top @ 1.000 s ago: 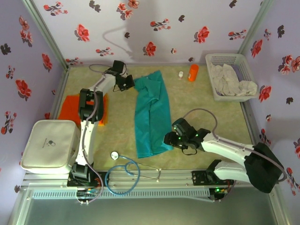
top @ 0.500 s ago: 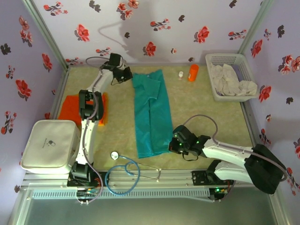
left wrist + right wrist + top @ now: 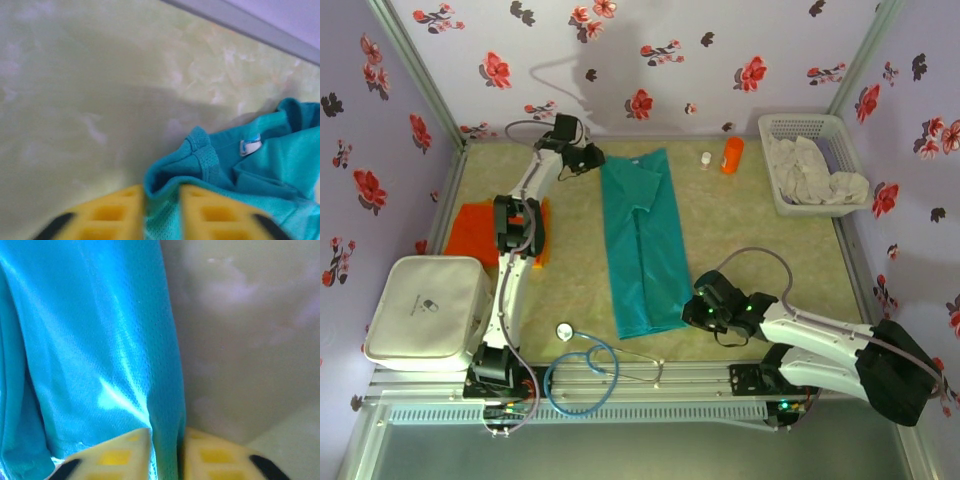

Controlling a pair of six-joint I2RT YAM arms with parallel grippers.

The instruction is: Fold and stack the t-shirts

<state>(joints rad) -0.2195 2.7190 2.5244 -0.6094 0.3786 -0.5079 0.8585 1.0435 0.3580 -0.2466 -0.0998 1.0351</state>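
Observation:
The teal t-shirt point(image 3: 645, 250) lies as a long narrow strip running from the back of the table toward the front. My left gripper point(image 3: 590, 160) is at its far left corner by the collar. In the left wrist view the fingers point(image 3: 162, 215) stand slightly apart, open, with a loose fold of the teal t-shirt point(image 3: 250, 170) bulging between them. My right gripper point(image 3: 692, 312) is at the near right hem. There too the fingers point(image 3: 167, 455) are a little open around a ridge of the teal t-shirt point(image 3: 90, 340). The orange t-shirt point(image 3: 475, 232) lies at the left, partly behind the left arm.
A white zipped case point(image 3: 425, 305) sits at the near left, and a blue stethoscope point(image 3: 585, 370) lies by the front edge. At the back right stand an orange bottle point(image 3: 731, 155), a small white bottle point(image 3: 706, 159) and a basket point(image 3: 810, 122) of pale cloth.
The teal shirt has been drawn out straighter. The left gripper moved back with the collar corner, the right gripper toward the front. The left jaws have parted slightly, the right jaws have narrowed.

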